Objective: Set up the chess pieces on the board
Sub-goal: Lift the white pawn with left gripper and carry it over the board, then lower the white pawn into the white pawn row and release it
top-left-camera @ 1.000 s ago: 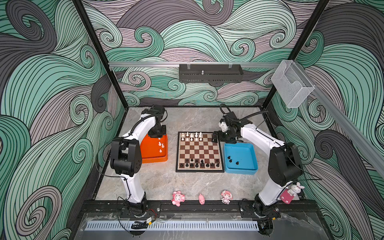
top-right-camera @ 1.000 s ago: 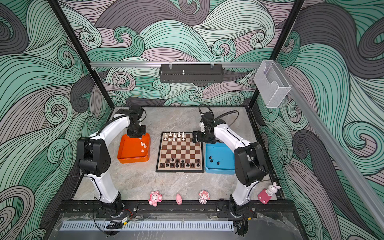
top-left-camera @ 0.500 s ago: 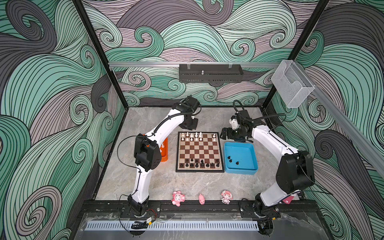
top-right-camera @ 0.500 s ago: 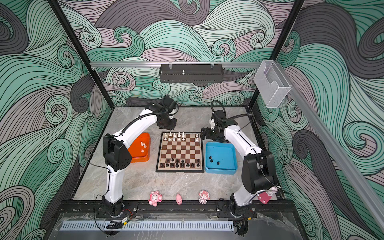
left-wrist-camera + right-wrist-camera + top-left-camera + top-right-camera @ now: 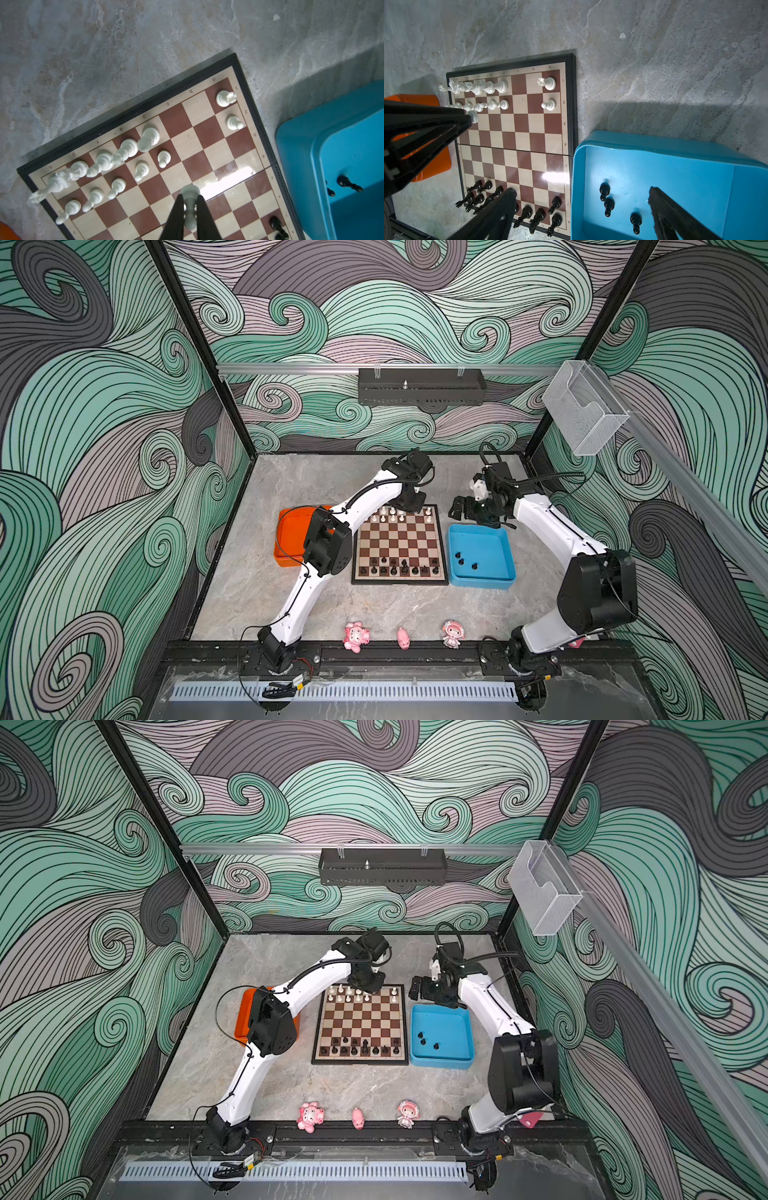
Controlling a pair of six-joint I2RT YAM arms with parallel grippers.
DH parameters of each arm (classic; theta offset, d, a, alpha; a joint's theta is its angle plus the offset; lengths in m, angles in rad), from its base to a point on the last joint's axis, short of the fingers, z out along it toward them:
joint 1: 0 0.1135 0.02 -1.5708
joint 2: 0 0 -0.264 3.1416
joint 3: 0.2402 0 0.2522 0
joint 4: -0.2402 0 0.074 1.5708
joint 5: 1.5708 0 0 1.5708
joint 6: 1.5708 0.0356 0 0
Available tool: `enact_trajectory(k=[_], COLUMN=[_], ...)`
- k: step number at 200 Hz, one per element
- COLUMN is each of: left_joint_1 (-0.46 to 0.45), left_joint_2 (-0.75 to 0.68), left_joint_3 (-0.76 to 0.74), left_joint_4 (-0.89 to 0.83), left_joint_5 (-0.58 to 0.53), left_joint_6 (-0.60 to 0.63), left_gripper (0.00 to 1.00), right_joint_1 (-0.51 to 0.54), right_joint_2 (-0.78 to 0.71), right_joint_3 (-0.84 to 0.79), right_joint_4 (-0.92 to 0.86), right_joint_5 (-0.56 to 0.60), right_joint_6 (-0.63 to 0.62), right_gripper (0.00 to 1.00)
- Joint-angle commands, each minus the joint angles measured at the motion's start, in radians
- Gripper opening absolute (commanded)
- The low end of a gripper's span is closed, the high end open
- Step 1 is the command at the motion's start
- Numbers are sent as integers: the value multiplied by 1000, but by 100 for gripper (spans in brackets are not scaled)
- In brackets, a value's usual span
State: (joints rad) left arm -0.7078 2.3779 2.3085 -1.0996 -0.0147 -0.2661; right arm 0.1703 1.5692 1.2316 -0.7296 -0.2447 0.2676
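Observation:
The board (image 5: 399, 545) (image 5: 360, 1023) lies mid-table. White chess pieces (image 5: 390, 514) stand on its two far rows and black ones (image 5: 399, 570) on its two near rows. My left gripper (image 5: 190, 197) is shut on a white pawn (image 5: 189, 191), held above the board's (image 5: 218, 145) far side. In both top views it (image 5: 409, 506) hangs over the far edge. My right gripper (image 5: 581, 192) is open and empty, over the blue tray's (image 5: 654, 158) far side. Three black pieces (image 5: 604, 191) lie in that tray.
An orange tray (image 5: 286, 539) sits left of the board, partly hidden by the left arm. The blue tray (image 5: 478, 531) touches the board's right side. Three pink figurines (image 5: 356, 635) stand along the front rail. Black frame posts and patterned walls enclose the table.
My left arm has swung from the orange tray to the board's far edge, carrying the white pawn. My right arm has moved right, from beside the board to behind the blue tray.

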Motion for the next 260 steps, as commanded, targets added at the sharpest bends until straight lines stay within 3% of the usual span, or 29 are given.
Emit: enact_trajectory(k=[1,143,260], left_joint_1=[-4,-14,-14], left_joint_2=[28,160,185], left_joint_3=[29,102,113], left_joint_4=[29,69,43], left_joint_5=[-8,1,-25], left_joint_6=[-13,-22,-17], left_gripper=[15,17,17], right_joint_1=[-9,-46,-52], right_joint_2=[-22,-7,5], right_joint_3=[-12,-44,-49], right_joint_4=[-14,23,29], right_joint_5=[-21,-70,-79], right_joint_6=[-16,-21,-21], right_gripper=[100,99,100])
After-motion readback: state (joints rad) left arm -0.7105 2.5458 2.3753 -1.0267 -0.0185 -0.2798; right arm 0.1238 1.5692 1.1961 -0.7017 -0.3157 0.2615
